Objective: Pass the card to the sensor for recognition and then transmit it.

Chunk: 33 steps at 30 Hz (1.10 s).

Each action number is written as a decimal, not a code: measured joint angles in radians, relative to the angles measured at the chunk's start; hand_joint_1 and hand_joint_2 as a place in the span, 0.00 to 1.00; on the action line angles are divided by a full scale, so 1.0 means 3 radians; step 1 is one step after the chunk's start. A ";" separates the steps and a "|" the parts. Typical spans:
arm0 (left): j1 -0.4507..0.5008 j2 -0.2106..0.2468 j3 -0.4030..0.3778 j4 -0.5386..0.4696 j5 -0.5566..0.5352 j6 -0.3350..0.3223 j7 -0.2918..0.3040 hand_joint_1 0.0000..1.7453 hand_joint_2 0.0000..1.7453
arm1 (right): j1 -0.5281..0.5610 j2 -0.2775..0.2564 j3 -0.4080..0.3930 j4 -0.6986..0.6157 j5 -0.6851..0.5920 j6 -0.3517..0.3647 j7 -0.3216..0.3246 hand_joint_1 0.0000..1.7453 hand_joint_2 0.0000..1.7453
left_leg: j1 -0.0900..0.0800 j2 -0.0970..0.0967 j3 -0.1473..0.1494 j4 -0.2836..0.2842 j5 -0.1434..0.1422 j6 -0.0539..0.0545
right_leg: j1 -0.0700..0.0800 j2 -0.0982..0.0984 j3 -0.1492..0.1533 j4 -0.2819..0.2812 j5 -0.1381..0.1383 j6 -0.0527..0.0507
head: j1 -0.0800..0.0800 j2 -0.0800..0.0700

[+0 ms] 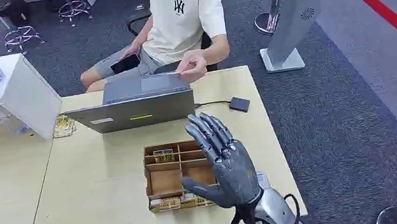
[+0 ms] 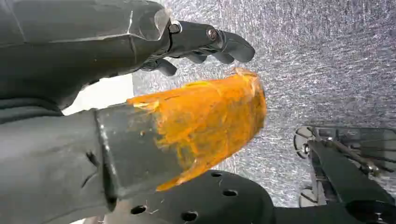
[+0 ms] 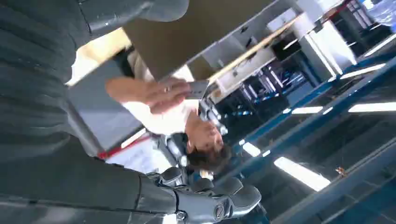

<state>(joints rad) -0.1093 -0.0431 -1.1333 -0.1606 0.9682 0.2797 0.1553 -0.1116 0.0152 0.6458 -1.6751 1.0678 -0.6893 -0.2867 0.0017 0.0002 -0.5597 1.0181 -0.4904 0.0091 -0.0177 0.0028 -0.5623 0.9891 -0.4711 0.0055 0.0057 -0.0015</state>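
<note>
The left hand (image 2: 205, 44) hangs over grey carpet, fingers open and holding nothing. Toward the middle of the desk (image 1: 96, 181), a wooden compartment box (image 1: 172, 175) lies before a grey laptop (image 1: 135, 105), and the right hand (image 1: 222, 163) is raised above the box, fingers spread and empty. Beyond the laptop a seated person's hand (image 1: 193, 67) holds the card (image 3: 198, 88); right of it lies the small dark sensor (image 1: 239, 104).

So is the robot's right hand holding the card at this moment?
No. In the head view the right hand is raised with fingers spread and nothing in it, while the card sits in the person's hand behind the laptop.
</note>
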 joint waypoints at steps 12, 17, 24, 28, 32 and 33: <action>-0.0023 0.0006 -0.0213 0.0000 -0.0057 -0.0101 0.0011 0.00 0.00 | -0.0669 0.0162 -0.0132 0.0748 0.1092 0.0000 0.0717 0.00 1.00 | 0.0000 -0.0001 0.0000 0.0000 0.0005 0.0000 | -0.0001 0.0000 0.0000 0.0001 0.0002 -0.0001 | -0.0001 0.0000; -0.0035 0.0018 -0.0282 0.0000 -0.0053 -0.0125 0.0038 0.00 0.00 | -0.0849 0.0174 -0.0155 0.1039 0.1289 -0.0001 0.0884 0.00 1.00 | 0.0000 -0.0001 0.0000 0.0000 0.0005 -0.0001 | 0.0000 0.0000 0.0000 0.0001 0.0002 -0.0001 | 0.0000 0.0000; -0.0042 0.0024 -0.0342 0.0000 -0.0026 -0.0134 0.0042 0.00 0.00 | -0.0955 0.0187 -0.0168 0.1285 0.1358 -0.0001 0.0984 0.00 1.00 | 0.0000 -0.0001 0.0000 0.0000 0.0005 -0.0001 | 0.0000 0.0000 0.0000 0.0001 0.0002 -0.0001 | 0.0000 0.0000; -0.0044 0.0028 -0.0355 0.0000 -0.0015 -0.0135 0.0043 0.00 0.00 | -0.0960 0.0187 -0.0168 0.1342 0.1382 -0.0003 0.1005 0.00 1.00 | 0.0000 -0.0001 0.0000 0.0000 0.0005 -0.0001 | 0.0000 0.0000 0.0000 0.0001 0.0002 -0.0001 | 0.0000 0.0000; -0.0046 0.0031 -0.0370 0.0000 -0.0015 -0.0135 0.0043 0.00 0.00 | -0.0960 0.0187 -0.0169 0.1362 0.1385 -0.0003 0.1009 0.22 1.00 | 0.0000 -0.0001 0.0000 0.0000 0.0005 -0.0001 | 0.0000 0.0000 0.0000 0.0000 0.0002 -0.0001 | 0.0000 0.0000; -0.0046 0.0032 -0.0375 0.0000 -0.0014 -0.0135 0.0043 0.00 0.00 | -0.0960 0.0187 -0.0169 0.1366 0.1383 -0.0003 0.1008 0.58 1.00 | 0.0000 -0.0001 0.0000 0.0000 0.0005 -0.0001 | 0.0000 0.0000 0.0000 0.0000 0.0002 -0.0001 | 0.0000 0.0000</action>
<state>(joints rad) -0.1232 -0.0336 -1.2459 -0.1606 0.9640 0.2392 0.1682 -0.3996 0.0713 0.5951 -1.2653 1.4828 -0.6901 0.0157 0.0017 0.0000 -0.5597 1.0183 -0.4890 0.0089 -0.0177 0.0028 -0.5623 0.9892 -0.4704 0.0054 0.0057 -0.0015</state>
